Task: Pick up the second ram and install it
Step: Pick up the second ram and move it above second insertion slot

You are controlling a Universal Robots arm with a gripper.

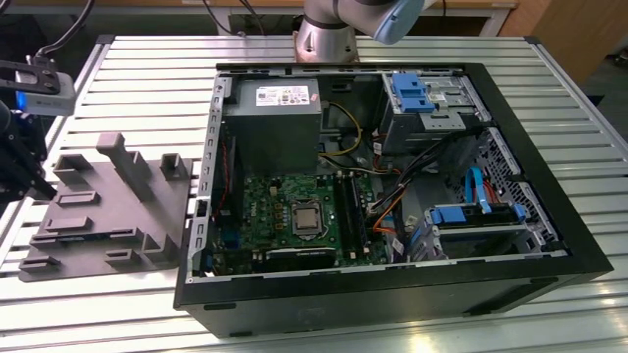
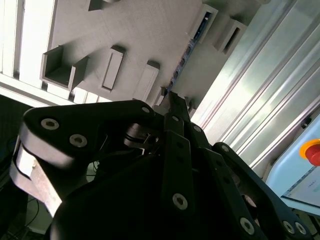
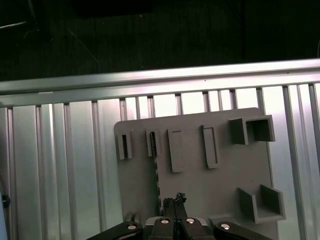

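One open computer case (image 1: 393,298) lies on the slatted metal table (image 1: 147,66) in the exterior view, its green motherboard (image 1: 294,213) facing up, and we see the arm (image 1: 329,33) rising at the table's far edge. Towards the exterior view's left, just beside the case, sits the grey tray (image 1: 108,213). A thin dark strip with blue flecks along its near part looks to us like the second ram (image 1: 84,236). In the second wrist view the gripper (image 2: 172,97) hangs above the tray (image 2: 140,30), and we make out the jaws drawn together with nothing between them. The ram (image 2: 190,47) stands on edge in the tray, running away from the tips. In the first wrist view the closed gripper (image 3: 173,200) sits high over the tray (image 3: 220,185), in line with the ram (image 3: 156,172) below it.
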